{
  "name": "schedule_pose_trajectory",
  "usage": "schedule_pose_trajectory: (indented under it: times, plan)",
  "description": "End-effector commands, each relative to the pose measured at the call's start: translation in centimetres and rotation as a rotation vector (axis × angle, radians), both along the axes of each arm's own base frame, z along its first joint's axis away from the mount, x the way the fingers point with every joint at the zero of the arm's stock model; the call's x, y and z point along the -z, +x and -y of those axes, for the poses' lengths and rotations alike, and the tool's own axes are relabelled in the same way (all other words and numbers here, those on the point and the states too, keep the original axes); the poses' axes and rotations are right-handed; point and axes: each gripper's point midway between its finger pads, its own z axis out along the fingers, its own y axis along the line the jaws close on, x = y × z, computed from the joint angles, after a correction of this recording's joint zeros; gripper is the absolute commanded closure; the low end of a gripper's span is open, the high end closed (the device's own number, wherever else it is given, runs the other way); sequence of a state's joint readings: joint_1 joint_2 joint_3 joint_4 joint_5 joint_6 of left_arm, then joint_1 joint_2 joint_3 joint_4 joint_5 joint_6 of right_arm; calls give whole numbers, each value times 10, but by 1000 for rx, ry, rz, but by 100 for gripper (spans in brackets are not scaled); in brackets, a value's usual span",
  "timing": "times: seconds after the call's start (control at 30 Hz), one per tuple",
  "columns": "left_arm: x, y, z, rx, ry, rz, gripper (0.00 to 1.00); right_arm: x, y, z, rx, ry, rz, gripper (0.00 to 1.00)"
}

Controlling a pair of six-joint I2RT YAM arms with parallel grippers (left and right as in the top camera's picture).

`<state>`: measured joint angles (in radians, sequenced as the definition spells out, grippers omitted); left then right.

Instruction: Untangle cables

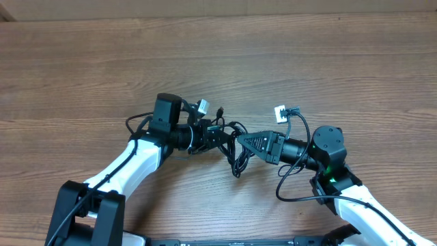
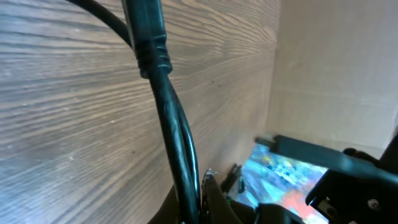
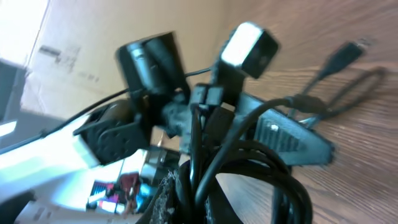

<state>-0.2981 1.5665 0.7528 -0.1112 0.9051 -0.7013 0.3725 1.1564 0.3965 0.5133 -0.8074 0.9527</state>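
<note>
One tangle of cables (image 1: 236,162) is clamped by left claw (image 1: 220,134) and right claw (image 1: 242,141).

Tangled cables (image 1: 236,161) held above the table (image 1: 82,75) at centre, between left gripper (image 1: 221,137) and right gripper (image 1: 241,140) — tips closed on the bunch, one plug end (image 1: 220,111) lying just behind.

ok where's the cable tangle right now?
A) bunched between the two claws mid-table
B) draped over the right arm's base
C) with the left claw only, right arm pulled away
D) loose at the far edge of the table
A: the overhead view shows the cables bunched where the left claw and right claw meet mid-table, both closed on them.
</note>
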Motion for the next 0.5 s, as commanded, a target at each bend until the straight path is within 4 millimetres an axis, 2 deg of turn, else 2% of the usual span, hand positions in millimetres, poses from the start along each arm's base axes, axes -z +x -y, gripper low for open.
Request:
schedule_pose_trajectory:
  times: [0.0, 0.03, 0.17, 0.23, 0.37, 0.47]
  plan:
    - [25, -4, -6, -7, 93, 5, 95, -13, 25, 14, 151, -6, 8, 96]
    - [28, -3, -8, -16, 109, 7, 93, -1, 29, 18, 198, -28, -59, 96]
    - [45, -2, -22, -71, 214, -23, 80, 28, 36, 32, 314, -67, -232, 96]
    - [54, -4, -31, -98, 273, -49, 80, 38, 37, 36, 345, -95, -266, 96]
    - [56, -4, -33, -115, 286, -63, 77, 57, 34, 44, 399, -132, -363, 96]
    - [53, -6, -30, -123, 259, -97, 55, 64, 33, 47, 416, -146, -396, 96]
